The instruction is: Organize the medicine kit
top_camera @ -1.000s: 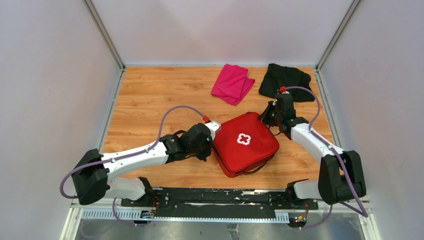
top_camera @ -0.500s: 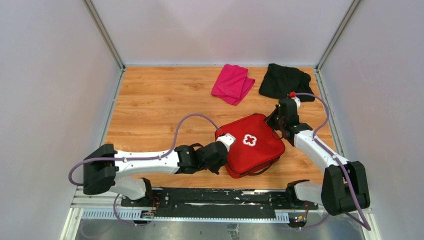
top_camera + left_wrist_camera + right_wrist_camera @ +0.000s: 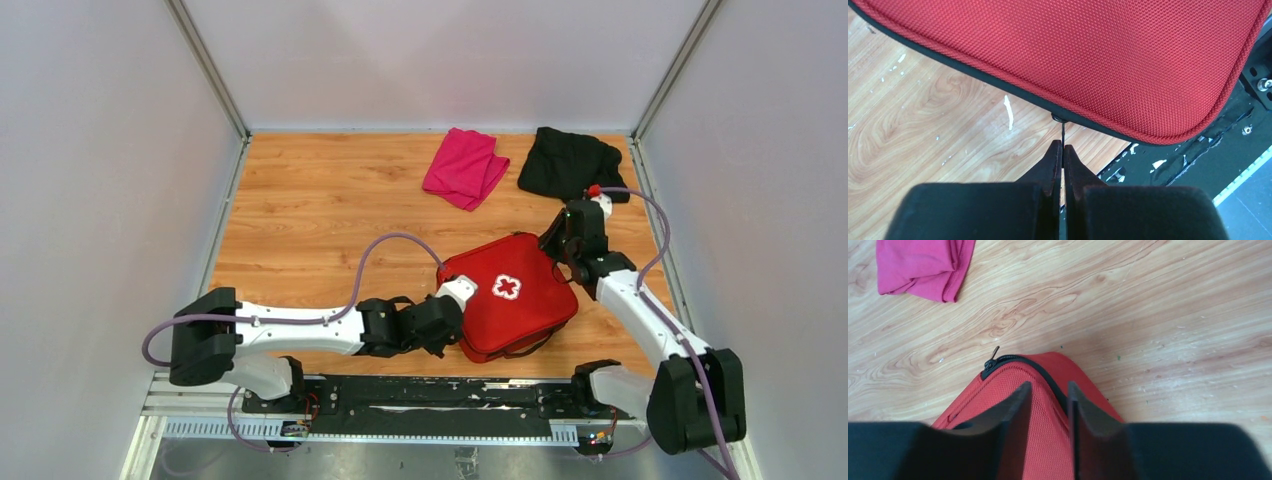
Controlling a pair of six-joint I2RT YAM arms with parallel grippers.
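Since a second earlier, your left arm swung back toward its base and the medicine kit [image 3: 520, 300] slid with it. Your left claw [image 3: 1062, 150] was pressed together on the thin black zipper pull [image 3: 1062, 131], with the kit's piped edge just ahead of its tips. The kit lay flat on the table [image 3: 300, 210], cross up and turned diagonally, its far corner under your right claw [image 3: 1049, 390]. It looked nearly square, so the long axis couldn't be told. That claw stood slightly spread over the zipper seam.
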